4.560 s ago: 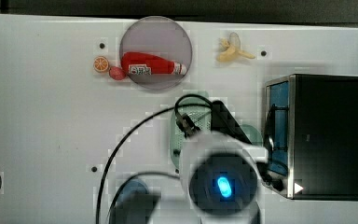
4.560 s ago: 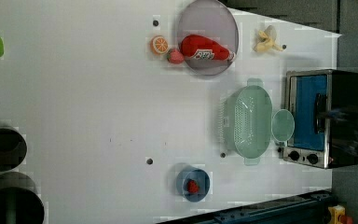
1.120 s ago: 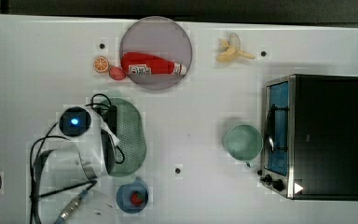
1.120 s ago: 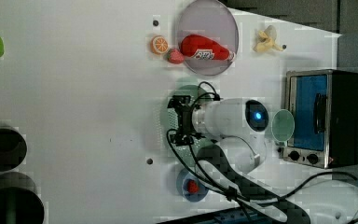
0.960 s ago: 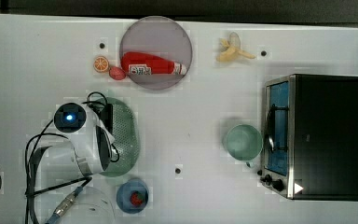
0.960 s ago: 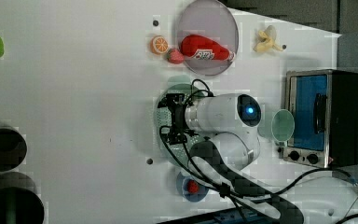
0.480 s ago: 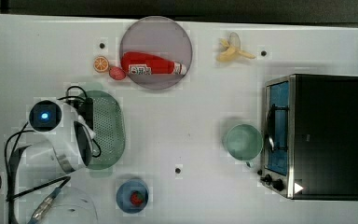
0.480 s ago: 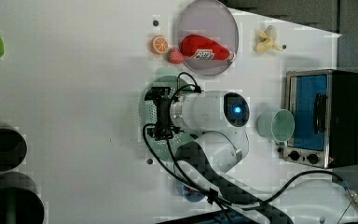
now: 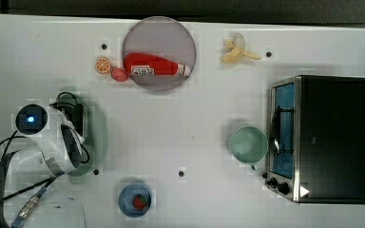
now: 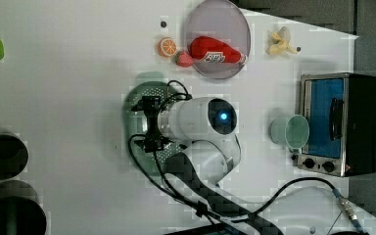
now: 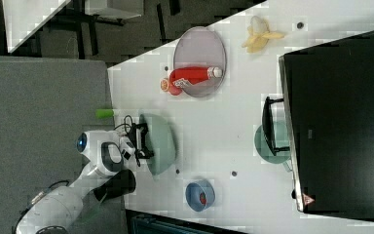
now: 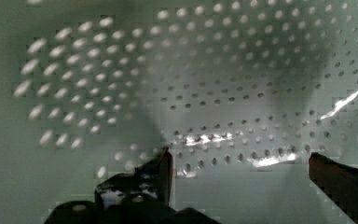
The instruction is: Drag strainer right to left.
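End effector (image 12: 240, 163) | fingers spread | inside strainer (image 12: 214, 70) bowl

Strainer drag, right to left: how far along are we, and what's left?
Mostly done: the pale sage-green perforated plastic strainer lies near the top view's left edge, far from the small mint-green cup and the toaster oven. In hand: the hand is down inside the basket, fingers spread apart over its holed floor. Left: perhaps a last stretch leftward, then lift the hand out.
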Robot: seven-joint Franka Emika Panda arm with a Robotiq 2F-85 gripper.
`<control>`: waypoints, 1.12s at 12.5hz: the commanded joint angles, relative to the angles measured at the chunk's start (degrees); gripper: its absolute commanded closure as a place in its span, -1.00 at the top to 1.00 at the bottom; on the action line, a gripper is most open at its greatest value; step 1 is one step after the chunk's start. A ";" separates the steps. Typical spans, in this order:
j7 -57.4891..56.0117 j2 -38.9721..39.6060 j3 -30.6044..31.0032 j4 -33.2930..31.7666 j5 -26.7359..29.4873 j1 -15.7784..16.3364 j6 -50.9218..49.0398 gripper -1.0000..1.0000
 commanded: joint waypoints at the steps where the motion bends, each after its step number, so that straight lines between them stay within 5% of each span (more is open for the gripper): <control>1: 3.53 -0.20 1.40 2.79 1.71 1.37 -0.04 1.00; 10: 2.58 -0.08 0.35 5.00 1.08 3.30 -1.06 1.00; 14: -13.14 -9.99 -6.72 3.24 -3.56 2.96 -8.52 1.00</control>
